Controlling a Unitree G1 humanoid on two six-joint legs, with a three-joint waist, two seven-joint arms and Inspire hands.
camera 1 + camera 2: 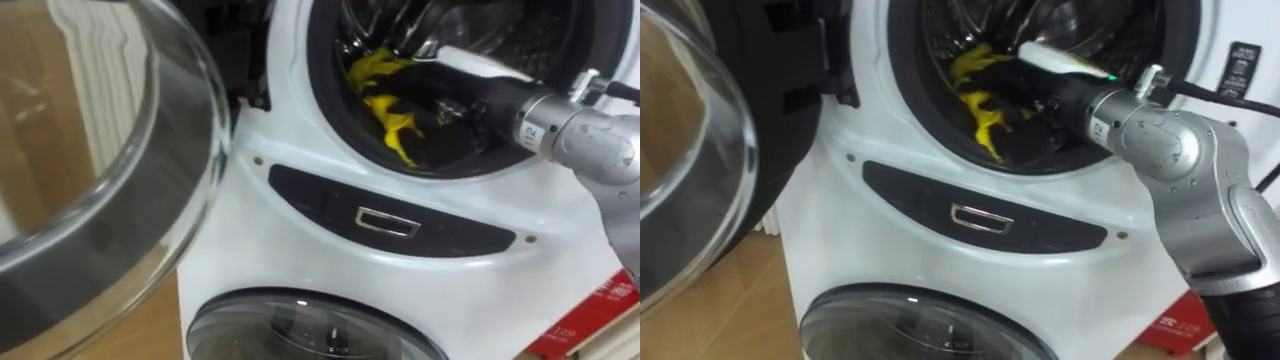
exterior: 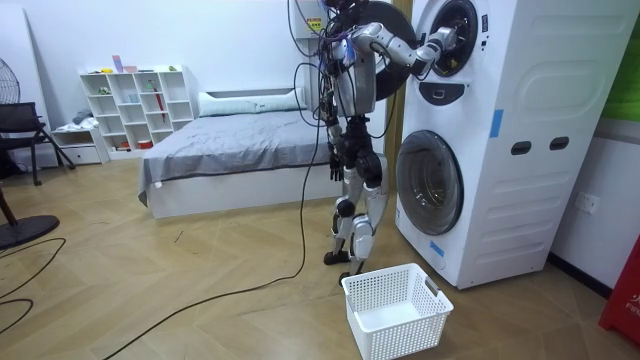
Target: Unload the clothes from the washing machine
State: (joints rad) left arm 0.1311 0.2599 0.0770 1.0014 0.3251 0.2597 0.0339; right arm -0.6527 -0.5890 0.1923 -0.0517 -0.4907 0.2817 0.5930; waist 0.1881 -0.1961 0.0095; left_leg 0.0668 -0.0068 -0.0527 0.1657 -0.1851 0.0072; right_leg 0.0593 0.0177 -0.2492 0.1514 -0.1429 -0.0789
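Little print is clear enough to read. A small dark rectangular label (image 1: 1243, 62) with pale marks stands on the white washing machine front (image 1: 820, 230), up and to the right of the right hand (image 1: 1045, 90). A small dark "12" sits on the pale wrist band (image 1: 530, 133) just behind that hand. White lettering on a red object (image 1: 612, 300), well below the hand, is blurred. A blue sticker (image 2: 495, 122) is stuck on the machine's side.

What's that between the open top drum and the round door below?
A dark curved panel with a small silvery rectangle, shown in both eye views.
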